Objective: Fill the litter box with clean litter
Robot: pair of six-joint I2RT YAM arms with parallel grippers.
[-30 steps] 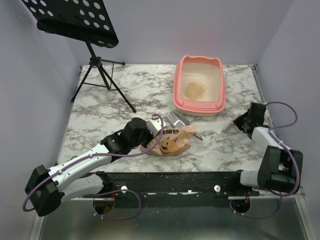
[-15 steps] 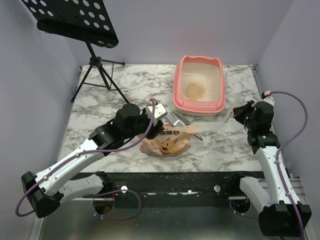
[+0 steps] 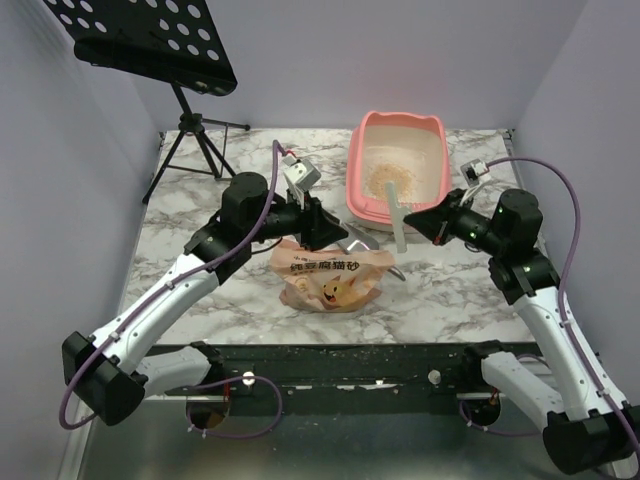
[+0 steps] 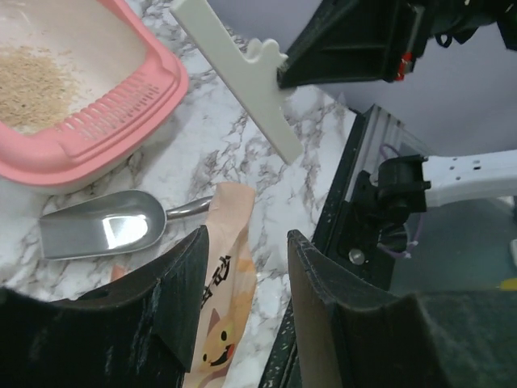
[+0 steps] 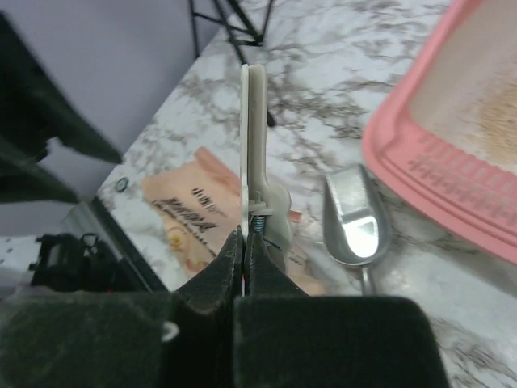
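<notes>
The litter box [image 3: 356, 175] sat on the marble table [image 3: 200, 200] just beyond the right claw [image 3: 432, 222], a little off to its tip side, and past the left claw [image 3: 322, 232] as well. A small heap of clean litter [image 3: 375, 172] lay in the middle of its pale floor. The right claw was clamped tight on the middle of a cream plastic clip [image 3: 398, 215], which stuck out from its tips and hung in the air over the box's near rim. The left claw stood apart with nothing between its fingers [image 4: 182, 299], its tips pointed towards the clip and the other claw. Directly below the left claw lay the orange printed bag [image 3: 330, 280], flat on the table. A metal scoop [image 3: 355, 238] lay between the bag and the box, ahead of the left claw, its handle against the bag. A black music stand [image 3: 150, 40] stood well behind the left claw.
</notes>
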